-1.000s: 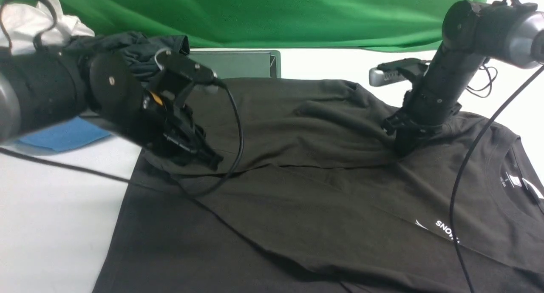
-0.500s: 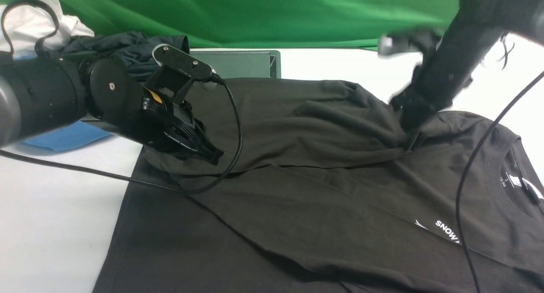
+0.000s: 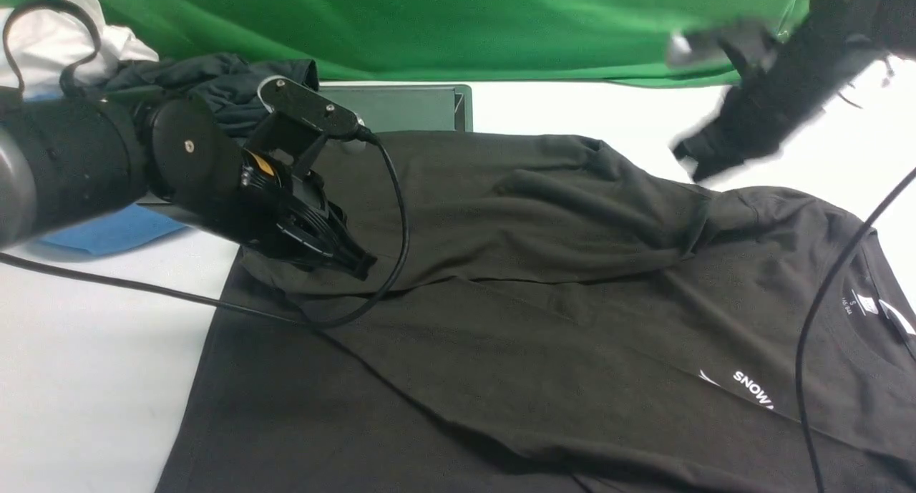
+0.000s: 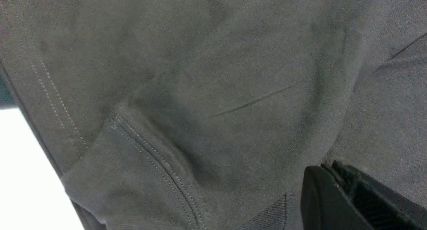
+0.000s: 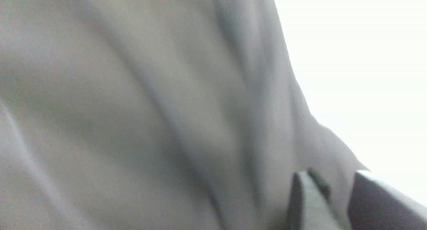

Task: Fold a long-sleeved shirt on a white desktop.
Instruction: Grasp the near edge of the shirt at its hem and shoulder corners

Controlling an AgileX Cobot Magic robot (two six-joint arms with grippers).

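The left arm (image 3: 79,171) is thick, black and cylindrical, its round cap (image 3: 187,147) bearing one silver screw. Behind the left tool (image 3: 356,264) sit a small orange patch (image 3: 263,165), a screwed black plate (image 3: 308,108) and a looping black cable (image 3: 403,221). The right arm (image 3: 780,99) shows blurred black.

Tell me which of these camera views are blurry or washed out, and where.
Front view: the right gripper is smeared by motion blur, while the left gripper and the long-sleeved shirt are sharp. Right wrist view: soft all over, the shirt washed to pale grey, the white desktop blown out. Left wrist view: crisp, stitching clear, with one overexposed corner.
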